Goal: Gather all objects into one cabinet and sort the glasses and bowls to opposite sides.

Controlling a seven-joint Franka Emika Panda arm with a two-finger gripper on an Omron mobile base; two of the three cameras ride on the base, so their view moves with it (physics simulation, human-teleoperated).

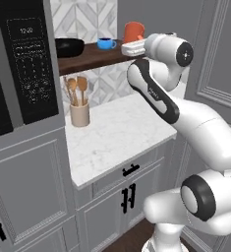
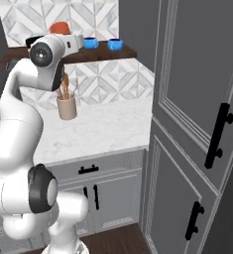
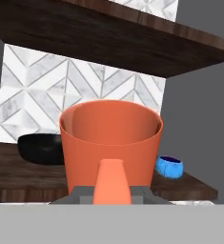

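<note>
The gripper [image 3: 112, 198] was clamped on the handle of the smooth, tapered orange-red mug [image 3: 111, 143], held at the dark wood-grained shelf board's [image 1: 92, 56] front edge. A glossy black bowl [image 1: 69, 47] sat toward its left end, two blue cups [image 2: 90, 42] toward its right. The microwave display [image 1: 26, 30] read 12:00.

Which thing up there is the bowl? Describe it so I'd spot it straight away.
Find the dark wooden shelf above the marble counter. At its end nearest the microwave sits the black bowl: wide, low, glossy and handleless, unlike the small blue cup and tall orange mug.
</note>
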